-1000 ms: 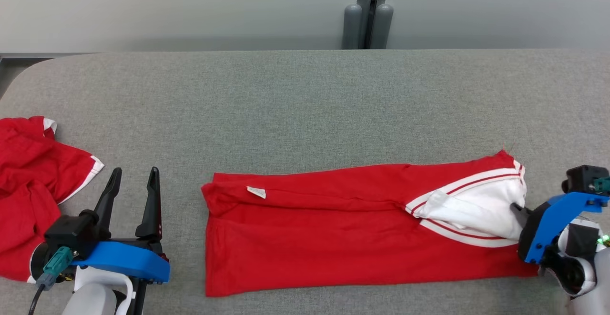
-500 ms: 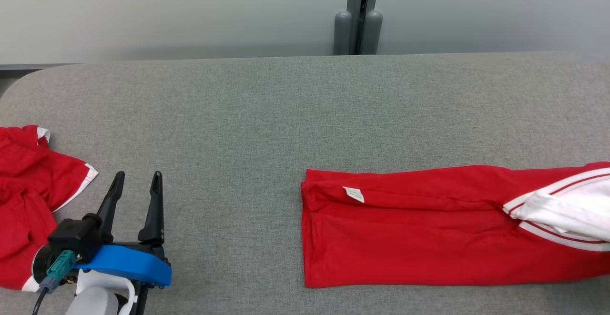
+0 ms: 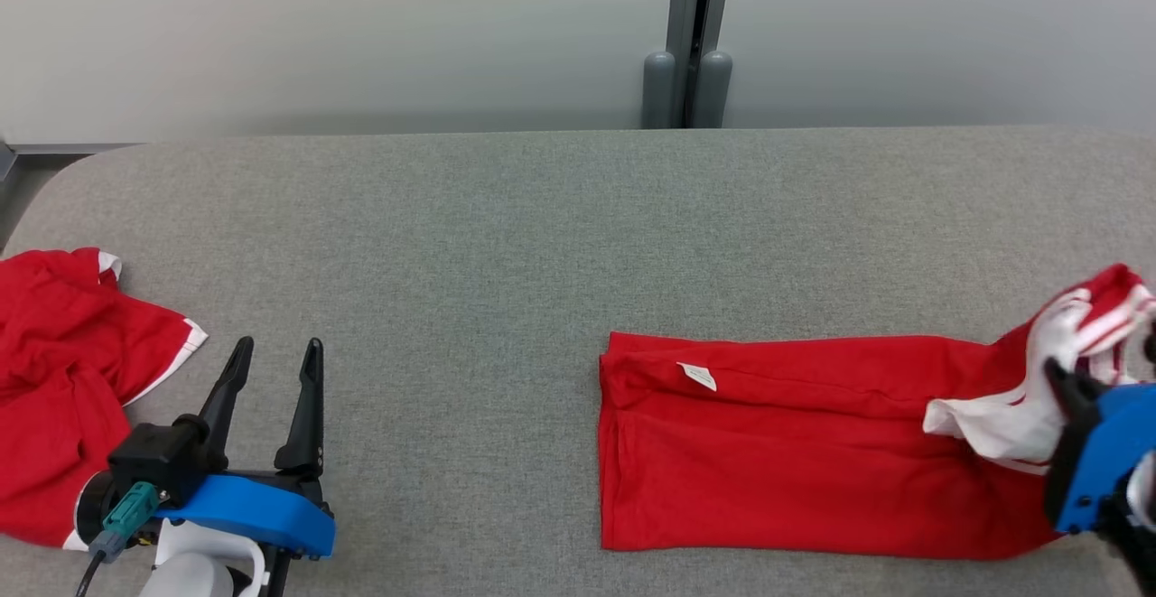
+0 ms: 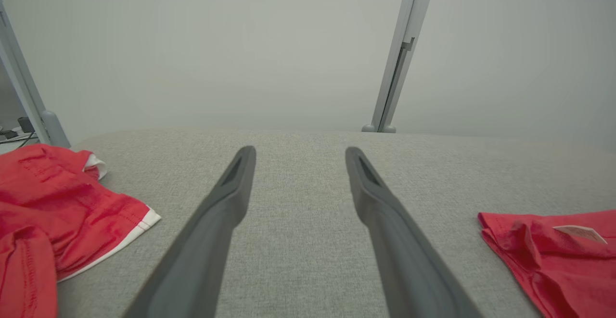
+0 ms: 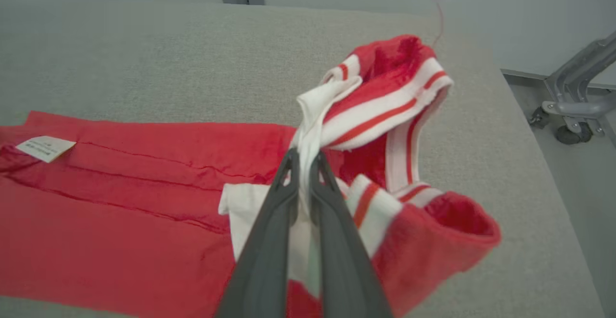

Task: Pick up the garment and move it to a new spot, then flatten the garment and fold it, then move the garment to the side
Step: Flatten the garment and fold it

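Garment (image 5: 120,212), perhaps its collar, in right pincer (image 5: 304,158)

Legible text: none. One small white fabric label (image 3: 696,376), on the folded red cloth garment with white striped trim (image 3: 777,461), near its far left corner; print too blurred to read.
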`<state>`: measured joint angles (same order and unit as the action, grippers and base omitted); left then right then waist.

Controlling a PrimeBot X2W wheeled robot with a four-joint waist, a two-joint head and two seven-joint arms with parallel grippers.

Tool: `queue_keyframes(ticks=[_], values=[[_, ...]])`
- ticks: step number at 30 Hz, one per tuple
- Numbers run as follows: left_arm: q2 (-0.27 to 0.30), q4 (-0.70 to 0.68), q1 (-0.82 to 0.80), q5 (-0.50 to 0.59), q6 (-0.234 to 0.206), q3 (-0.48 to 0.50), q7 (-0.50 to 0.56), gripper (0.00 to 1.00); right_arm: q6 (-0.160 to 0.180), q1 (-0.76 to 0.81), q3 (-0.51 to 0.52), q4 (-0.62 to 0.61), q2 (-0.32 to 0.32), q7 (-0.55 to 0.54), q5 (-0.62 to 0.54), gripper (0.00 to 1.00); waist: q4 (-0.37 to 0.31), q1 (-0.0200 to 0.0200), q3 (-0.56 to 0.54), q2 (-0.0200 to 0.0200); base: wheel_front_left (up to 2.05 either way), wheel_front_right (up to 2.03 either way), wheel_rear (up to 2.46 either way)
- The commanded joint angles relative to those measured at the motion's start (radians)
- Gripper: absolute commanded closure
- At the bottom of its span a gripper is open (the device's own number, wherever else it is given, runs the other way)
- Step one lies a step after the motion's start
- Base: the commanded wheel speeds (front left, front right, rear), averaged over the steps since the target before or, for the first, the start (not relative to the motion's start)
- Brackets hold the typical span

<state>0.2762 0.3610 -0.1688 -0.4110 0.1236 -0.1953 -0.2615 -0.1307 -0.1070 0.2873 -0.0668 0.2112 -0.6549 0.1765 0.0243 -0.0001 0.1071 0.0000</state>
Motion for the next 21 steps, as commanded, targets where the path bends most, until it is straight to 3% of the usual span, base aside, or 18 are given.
queue_keyframes(ticks=[1,9,15,21], values=[[0.002,0.003,0.003,-0.001,0.003,0.0,-0.005,0.0,0.0,0.014,-0.052,-0.023,-0.009,-0.014,0.01,1.0,0.002,0.0001,-0.005,0.0,0.0,0.0,0.0],[0.008,0.001,-0.002,-0.005,0.005,-0.004,-0.005,0.0,0.0,-0.065,-0.351,-0.005,-0.025,-0.004,0.045,1.0,0.008,0.0001,-0.006,0.0,0.0,0.0,0.0],[-0.001,0.001,-0.025,-0.004,0.006,-0.015,-0.005,0.0,0.0,-0.161,-0.529,0.135,-0.063,0.049,0.076,1.0,0.022,0.0001,0.012,0.0,0.0,0.0,0.0],[-0.004,0.006,-0.04,-0.006,0.008,-0.025,-0.005,0.0,0.0,-0.234,-0.632,0.287,-0.094,0.099,0.083,1.0,0.041,0.0001,0.023,0.0,0.0,0.0,0.0]])
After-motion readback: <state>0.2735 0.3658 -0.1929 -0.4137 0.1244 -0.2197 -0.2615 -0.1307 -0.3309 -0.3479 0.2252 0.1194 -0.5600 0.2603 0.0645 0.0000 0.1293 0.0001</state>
